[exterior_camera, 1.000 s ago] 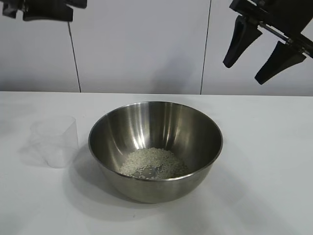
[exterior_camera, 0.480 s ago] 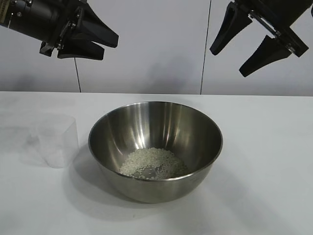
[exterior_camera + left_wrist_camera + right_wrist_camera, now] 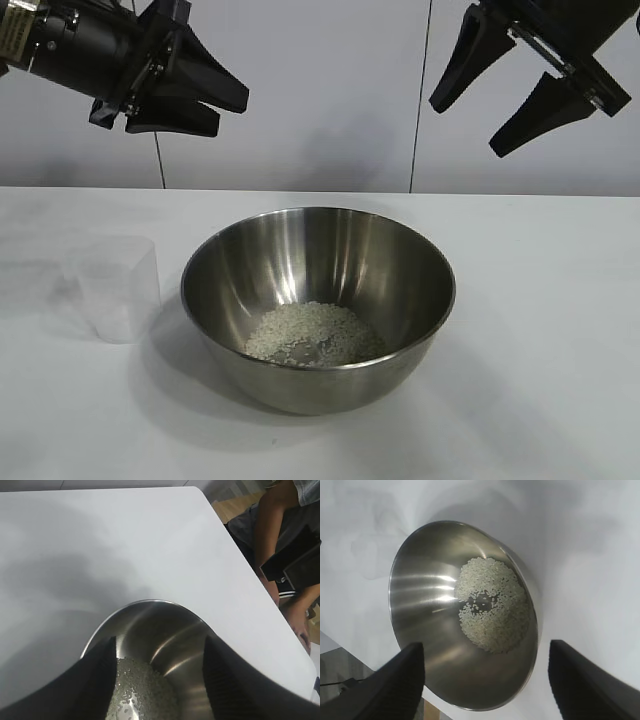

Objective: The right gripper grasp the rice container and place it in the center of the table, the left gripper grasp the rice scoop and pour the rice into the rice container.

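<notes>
The rice container (image 3: pixel 300 255), a wide shiny steel bowl, stands mid-table with a heap of rice (image 3: pixel 312 335) at its bottom. Left of it, apart from it, the translucent rice scoop (image 3: pixel 115 288) stands upright on the table (image 3: pixel 540 330). My left gripper (image 3: pixel 230 114) hangs high at the upper left, open and empty, fingers pointing toward the bowl. My right gripper (image 3: pixel 467 128) hangs high at the upper right, open and empty. The left wrist view shows the left gripper (image 3: pixel 160 642) over the container (image 3: pixel 165 620) and rice (image 3: pixel 140 685). The right wrist view shows the right gripper (image 3: pixel 486 647) above the container (image 3: pixel 420 595) and rice (image 3: pixel 492 605).
A white panelled wall (image 3: pixel 300 90) rises behind the table. A seated person (image 3: pixel 280 545) shows beyond the table's edge in the left wrist view. Bare tabletop lies to the right of the bowl and in front of it.
The left gripper has swung into view from the upper left, moving right and slightly down. The right gripper shifted a little left early on, then held still. Bowl and scoop have not moved.
</notes>
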Controlling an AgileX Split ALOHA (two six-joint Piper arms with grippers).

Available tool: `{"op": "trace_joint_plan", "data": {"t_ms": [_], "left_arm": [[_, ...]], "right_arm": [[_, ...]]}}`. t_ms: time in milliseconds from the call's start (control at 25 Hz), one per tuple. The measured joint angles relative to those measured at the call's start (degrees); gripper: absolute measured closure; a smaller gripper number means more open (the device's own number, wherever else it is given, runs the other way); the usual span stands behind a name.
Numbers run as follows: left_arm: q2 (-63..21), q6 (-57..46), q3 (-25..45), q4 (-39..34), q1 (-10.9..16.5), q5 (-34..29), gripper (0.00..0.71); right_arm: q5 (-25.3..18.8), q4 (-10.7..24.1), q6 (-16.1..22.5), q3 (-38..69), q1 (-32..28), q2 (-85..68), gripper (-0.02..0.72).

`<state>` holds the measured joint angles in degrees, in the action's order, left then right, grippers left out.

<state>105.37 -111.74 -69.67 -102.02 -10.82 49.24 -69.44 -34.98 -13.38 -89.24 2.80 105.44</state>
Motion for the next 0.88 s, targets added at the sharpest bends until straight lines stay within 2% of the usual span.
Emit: {"op": "trace_joint_plan", "data": {"t_ms": [240,360,480,600,680,880], "left_arm": [[0.0,-0.2,0.0,0.0,0.0,0.0,0.326],[0.0,-5.3,0.0,0.0,0.1,0.0,0.32],[0.0,-12.4,0.0,0.0,0.3,0.1,0.277],[0.0,-15.7,0.4,0.0,0.3,0.8,0.182],[0.0,-16.1,1.4,0.0,0.3,1.2,0.144],[0.0,-17.5,3.5,0.0,1.9,0.5,0.118]], "right_arm": [[0.0,0.0,0.0,0.0,0.0,0.0,0.219],[0.0,0.0,0.0,0.0,0.0,0.0,0.219],[0.0,0.0,0.0,0.0,0.0,0.0,0.219],[0.0,0.0,0.0,0.0,0.0,0.0,0.219],[0.0,0.0,0.0,0.0,0.0,0.0,0.219],[-0.1,0.0,0.0,0.0,0.0,0.0,0.219]]}}
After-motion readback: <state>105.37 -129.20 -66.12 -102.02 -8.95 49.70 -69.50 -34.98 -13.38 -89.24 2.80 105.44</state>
